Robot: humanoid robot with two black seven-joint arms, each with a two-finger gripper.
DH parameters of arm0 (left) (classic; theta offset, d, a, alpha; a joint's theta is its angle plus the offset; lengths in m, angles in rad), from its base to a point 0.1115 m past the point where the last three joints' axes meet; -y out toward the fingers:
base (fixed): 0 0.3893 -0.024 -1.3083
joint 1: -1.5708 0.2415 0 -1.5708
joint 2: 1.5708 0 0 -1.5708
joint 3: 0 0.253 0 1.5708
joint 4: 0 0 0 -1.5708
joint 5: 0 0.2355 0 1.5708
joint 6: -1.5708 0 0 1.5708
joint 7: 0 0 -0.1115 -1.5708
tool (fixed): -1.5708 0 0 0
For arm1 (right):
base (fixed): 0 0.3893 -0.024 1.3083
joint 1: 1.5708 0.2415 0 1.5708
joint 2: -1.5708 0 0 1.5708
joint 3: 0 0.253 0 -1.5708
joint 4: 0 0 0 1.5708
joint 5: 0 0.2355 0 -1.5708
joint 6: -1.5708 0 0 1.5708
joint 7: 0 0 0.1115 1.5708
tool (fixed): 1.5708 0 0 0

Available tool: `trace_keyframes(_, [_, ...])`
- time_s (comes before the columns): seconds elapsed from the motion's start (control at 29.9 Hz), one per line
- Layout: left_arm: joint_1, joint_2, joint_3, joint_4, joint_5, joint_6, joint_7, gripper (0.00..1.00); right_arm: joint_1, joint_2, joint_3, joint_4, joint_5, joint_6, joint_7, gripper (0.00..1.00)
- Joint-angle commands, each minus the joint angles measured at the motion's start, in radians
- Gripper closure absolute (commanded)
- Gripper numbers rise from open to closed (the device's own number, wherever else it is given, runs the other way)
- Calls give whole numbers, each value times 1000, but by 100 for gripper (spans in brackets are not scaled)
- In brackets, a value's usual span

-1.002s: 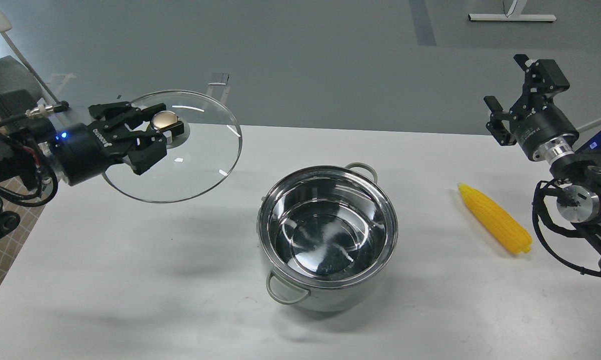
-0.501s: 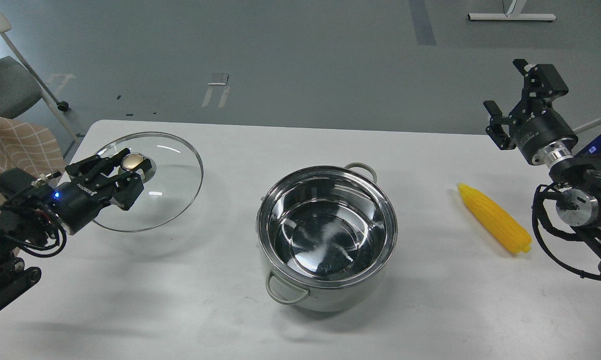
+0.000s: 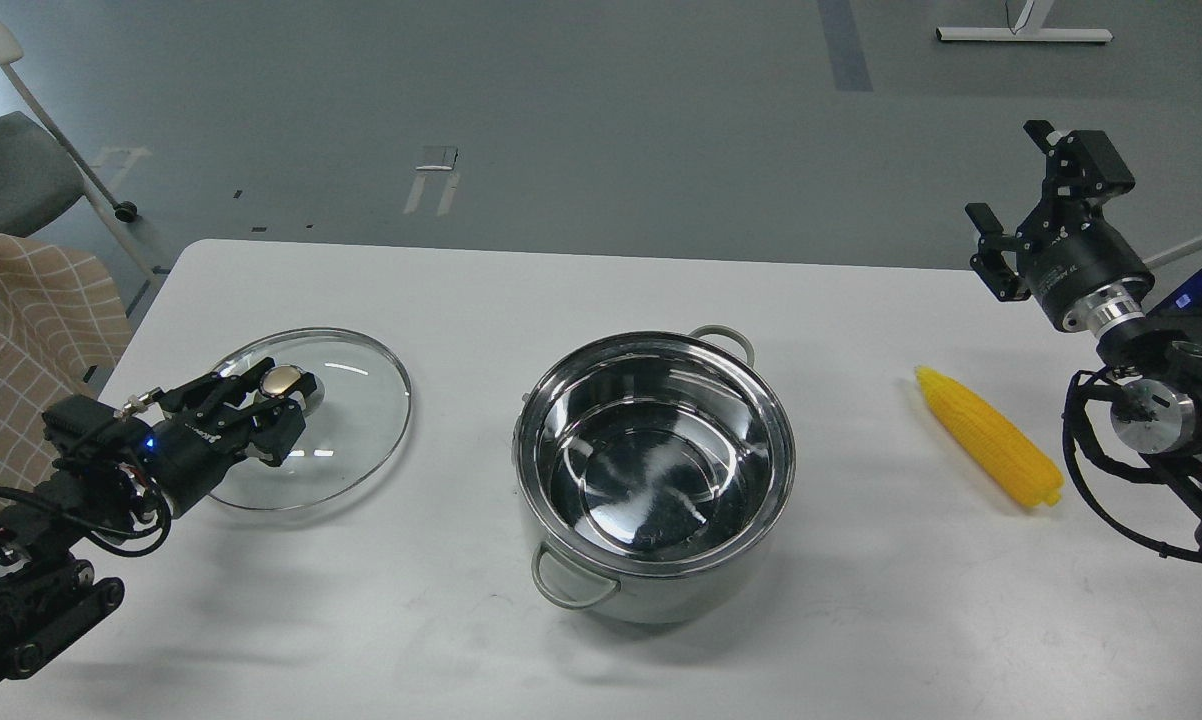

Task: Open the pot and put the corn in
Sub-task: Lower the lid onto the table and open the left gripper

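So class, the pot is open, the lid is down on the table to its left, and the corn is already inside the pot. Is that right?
Not quite. The head view shows the corn lying on the table, right of the pot, whose inside holds nothing. The rest stands: the lid is down, left of the pot.

Lid (image 3: 346, 440): flat round glass, gold knob (image 3: 283, 379), lying near the tabletop's left edge.
Tabletop (image 3: 581, 290): white, rounded far-left corner.
Checked cloth (image 3: 31, 310): tan with pale lines, just beyond the tabletop's left edge.
Chair (image 3: 16, 170): grey, on the floor past the far-left corner.
Floor (image 3: 601, 130): grey, a darker stripe (image 3: 845, 45) beyond the far edge.
White frame foot (image 3: 1023, 35): on the floor, past the far-right corner.
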Motion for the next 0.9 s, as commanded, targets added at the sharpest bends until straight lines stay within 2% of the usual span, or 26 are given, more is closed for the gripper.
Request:
trace_keyframes(0.0, [0,-11,0,10,-1,0,0,99,0,-1,0,0,0,0,0,0])
trace_keyframes(0.2, [5,-14,0,17,-2,0,0,89,0,0,0,0,0,0,0,0])
trace_keyframes(0.37, [5,-14,1,19,-2,0,0,71,-1,0,0,-1,0,0,0,0])
trace_keyframes(0.57, [18,-19,1,21,-4,0,0,66,0,0,0,-3,0,0,0,0])
trace_keyframes(0.67, [20,-20,1,25,-5,0,0,60,-3,0,0,-3,0,0,0,0])
trace_keyframes(0.8, [20,-20,0,25,-17,0,0,31,-1,0,0,-3,-2,0,0,0])
trace_keyframes(0.87, [20,-20,0,24,-28,0,0,25,-1,0,0,-3,0,0,0,0])
